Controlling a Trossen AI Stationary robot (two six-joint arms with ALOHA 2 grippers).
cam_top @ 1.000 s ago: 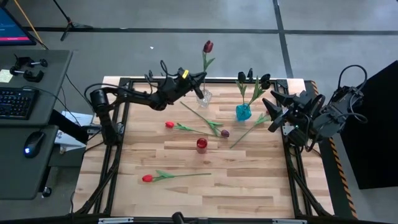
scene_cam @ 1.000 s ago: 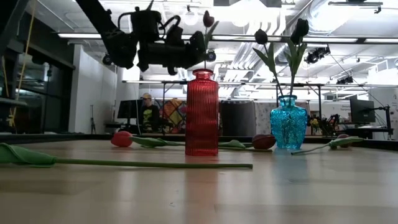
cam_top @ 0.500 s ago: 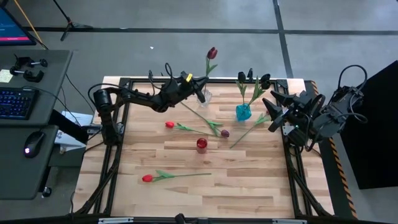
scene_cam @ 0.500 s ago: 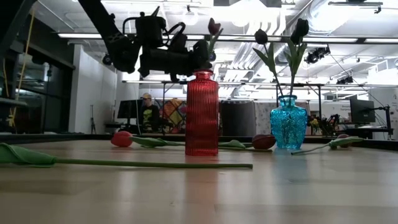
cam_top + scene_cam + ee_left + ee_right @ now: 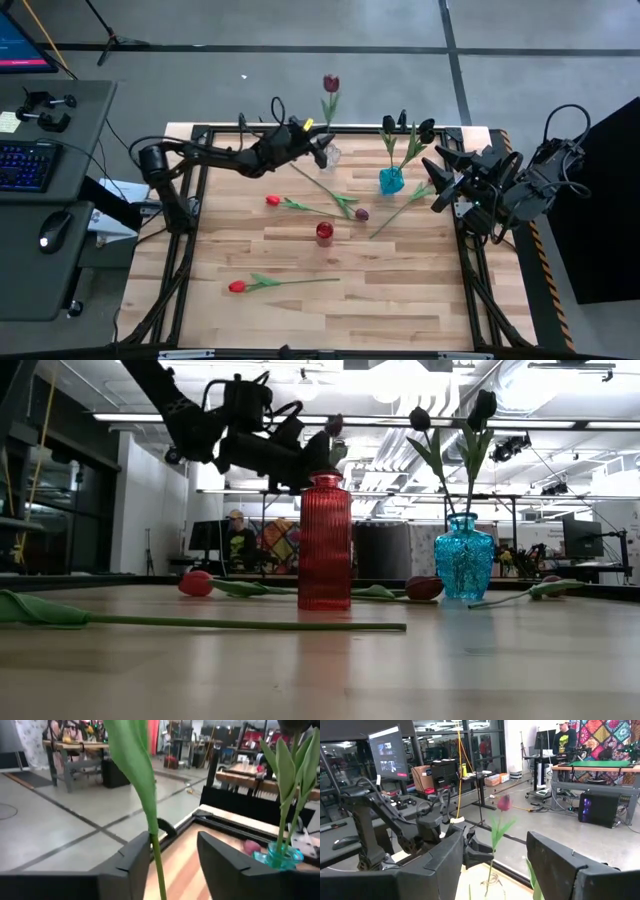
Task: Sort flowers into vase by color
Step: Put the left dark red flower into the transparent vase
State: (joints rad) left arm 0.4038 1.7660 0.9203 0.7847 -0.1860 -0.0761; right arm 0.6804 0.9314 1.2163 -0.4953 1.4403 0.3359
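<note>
Wooden slatted table (image 5: 400, 290) inside a black frame, grey floor around it, a desk with keyboard and mouse at far left. Clear glass vase (image 5: 329, 156) at the back edge holds one red tulip (image 5: 330, 84), stem upright, its long axis running away from the table's back edge in the high view, head uppermost. Against the frame half a second earlier, this head sits further left and a little higher in the high view, and the left arm's wrist has drawn back slightly to the left. Left gripper (image 5: 318, 147) reaches to the clear vase; in the left wrist view its two fingers (image 5: 130, 865) stand apart with the green stem (image 5: 159, 865) at the inner edge of one, so whether it grips cannot be told. Blue vase (image 5: 391, 181) holds two near-black tulips (image 5: 426, 129), stems leaning outward. Red ribbed vase (image 5: 324, 232) stands mid-table. Loose flowers lying flat: a red one (image 5: 272, 200), a maroon one (image 5: 361, 214) and a red one (image 5: 237, 287) near the front, stem pointing right. Right gripper (image 5: 437, 172) rests at the table's right side, fingers spread, holding nothing.
</note>
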